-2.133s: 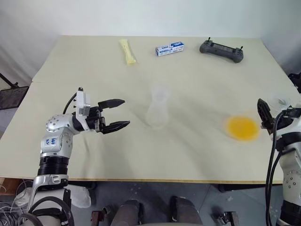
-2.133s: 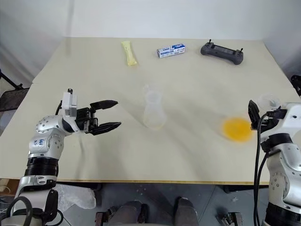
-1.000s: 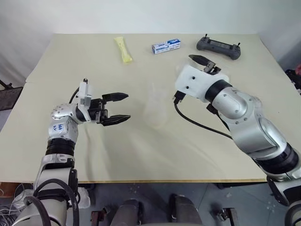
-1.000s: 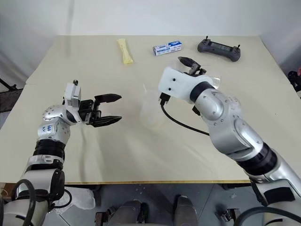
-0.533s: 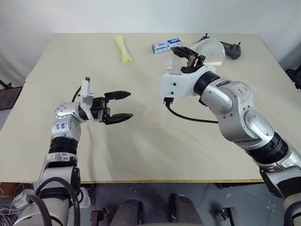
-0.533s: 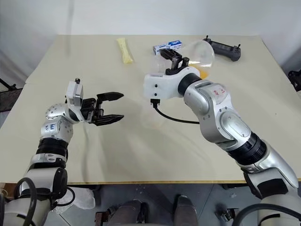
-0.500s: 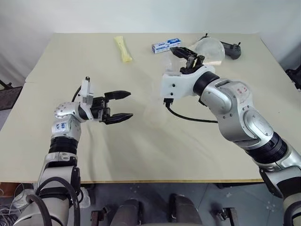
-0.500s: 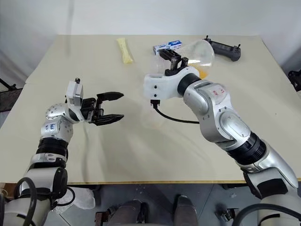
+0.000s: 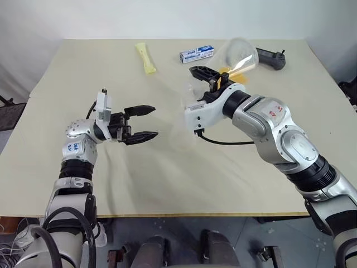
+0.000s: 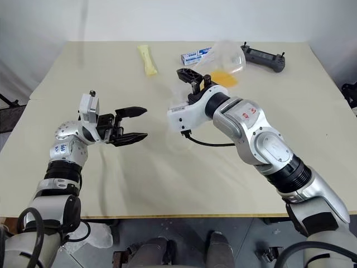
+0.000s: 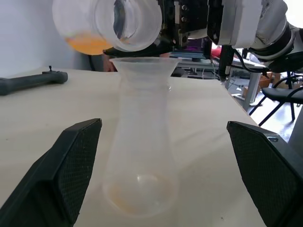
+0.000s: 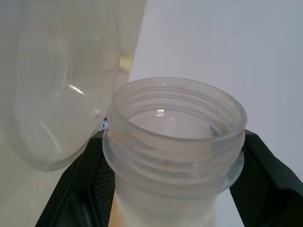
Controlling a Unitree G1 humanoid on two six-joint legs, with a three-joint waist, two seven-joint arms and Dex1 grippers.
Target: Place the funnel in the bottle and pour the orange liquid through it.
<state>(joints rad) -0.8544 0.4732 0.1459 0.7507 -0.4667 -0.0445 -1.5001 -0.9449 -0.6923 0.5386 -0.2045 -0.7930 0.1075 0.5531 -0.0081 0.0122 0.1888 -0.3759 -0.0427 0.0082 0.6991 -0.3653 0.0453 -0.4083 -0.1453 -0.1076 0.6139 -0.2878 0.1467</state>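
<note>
Left wrist view, bottle (image 11: pixel 142 142) between wide-open left claw (image 9: pixel 146 121) (empty), right claw (image 9: pixel 207 77) clamping tilted flask (image 11: pixel 111 23).

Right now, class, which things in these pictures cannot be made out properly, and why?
Head views: the bottle is mostly hidden behind the right gripper.
Head views: lettering on the box is too small to read.
Left eye view: the controller has one end behind the clear flask.

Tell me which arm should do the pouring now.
Right. Its claw is shut on the neck of the tilted flask holding the orange liquid, mouth beside the funnel seated in the bottle. The left claw hangs open and empty beside the bottle.
</note>
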